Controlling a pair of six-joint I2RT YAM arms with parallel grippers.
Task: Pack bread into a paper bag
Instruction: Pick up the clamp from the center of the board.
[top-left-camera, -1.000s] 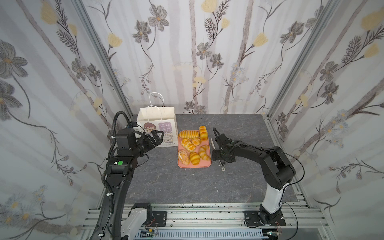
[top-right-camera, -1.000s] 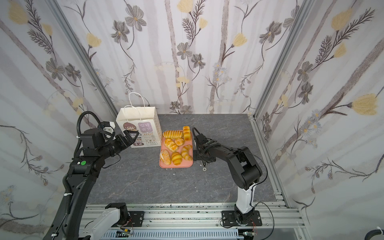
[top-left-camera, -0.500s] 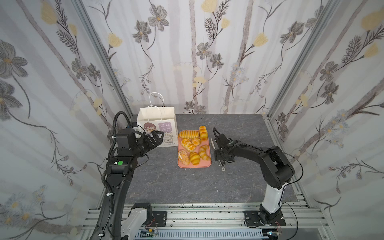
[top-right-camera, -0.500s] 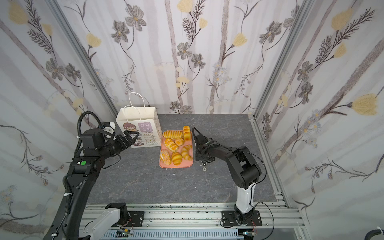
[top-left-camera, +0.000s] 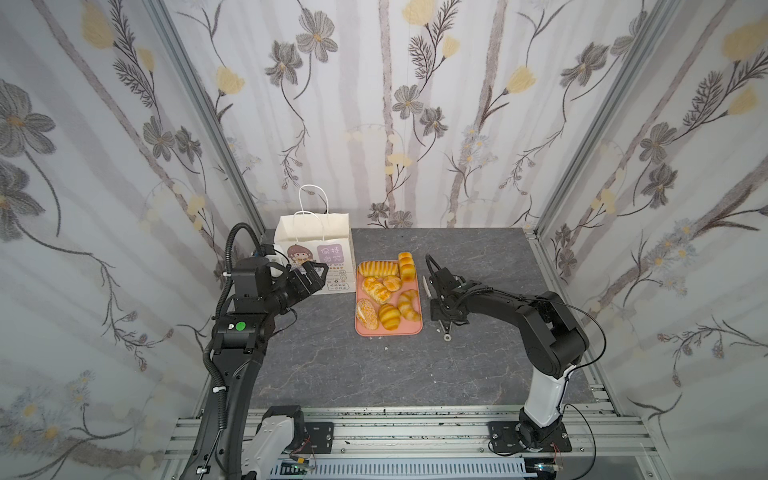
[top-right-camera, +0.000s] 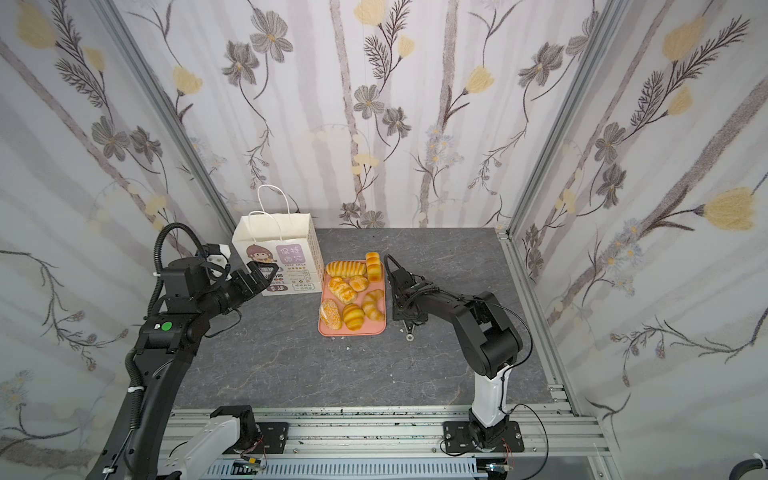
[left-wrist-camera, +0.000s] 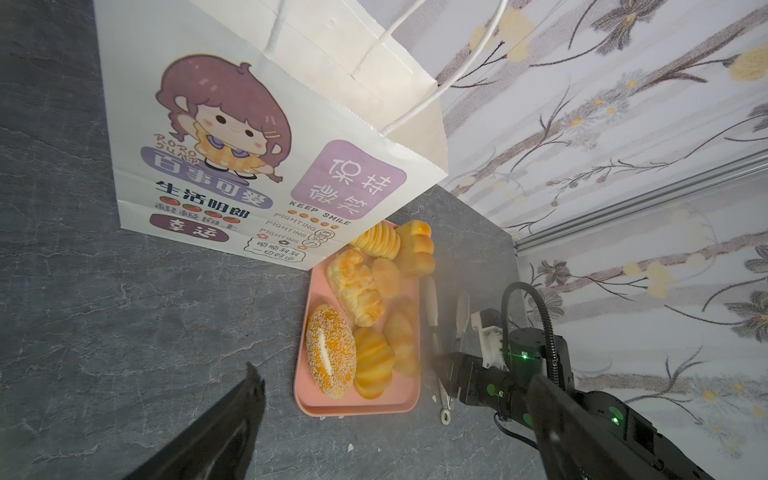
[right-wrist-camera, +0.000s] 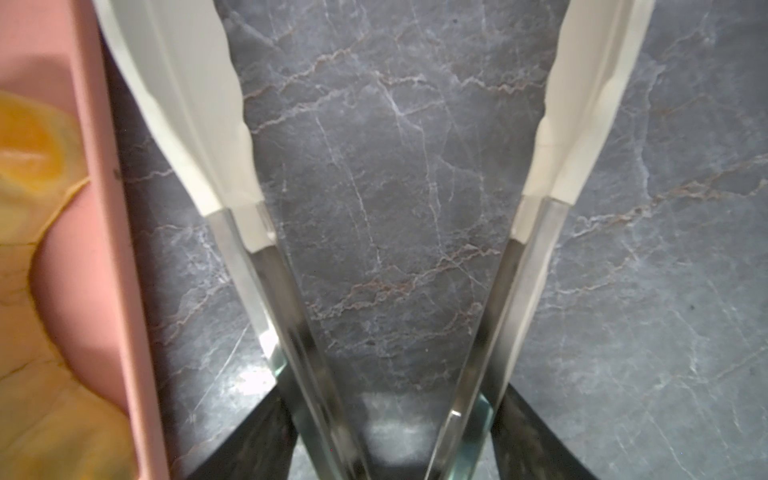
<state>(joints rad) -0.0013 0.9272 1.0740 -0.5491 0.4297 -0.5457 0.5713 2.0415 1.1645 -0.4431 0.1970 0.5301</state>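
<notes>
Bread (top-left-camera: 388, 291) is sitting on the pink tray (top-left-camera: 409, 328) mid-table, none of it bagged. I'm judging this as the tool-pickup step.

I'm seeing the right gripper (right-wrist-camera: 388, 432) low beside the tray's right edge. Its fingers (right-wrist-camera: 241, 449) are pressing on the outsides of both metal arms of the tongs (right-wrist-camera: 291, 311), whose white tips are spread over the table (top-left-camera: 374, 374). I'm reading that as a grasp, but I can't tell how firm it is. The left gripper (top-left-camera: 318, 275) is hanging wide open and empty in front of the printed face of the paper bag (top-left-camera: 311, 232). The bag is standing upright, mouth open, just beside the tray's far-left corner. Next I'm planning to lift the tongs without nudging the tray, bring the tips over one roll and squeeze gently, with the left steadying the bag mouth.
</notes>
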